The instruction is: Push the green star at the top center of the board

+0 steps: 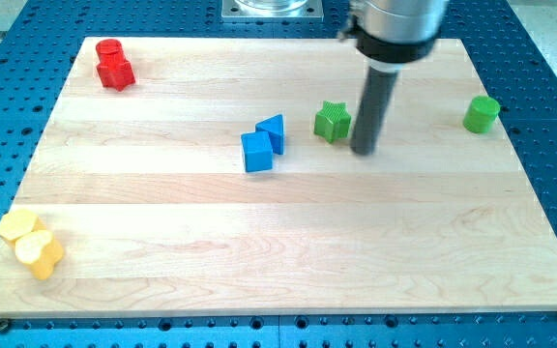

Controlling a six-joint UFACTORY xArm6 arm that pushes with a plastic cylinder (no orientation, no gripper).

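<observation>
The green star (pixel 332 121) sits on the wooden board (pixel 278 242), a little right of the centre and in its upper half. My tip (pixel 364 150) is just to the right of the star and slightly lower, with a narrow gap between them. The dark rod rises from the tip to the arm's grey housing at the view's top.
A blue cube (pixel 256 153) and a blue triangular block (pixel 272 132) touch each other left of the star. A green cylinder (pixel 482 113) stands at the right edge. Two red blocks are at the top left. Two yellow blocks (pixel 30 242) lie at the bottom left.
</observation>
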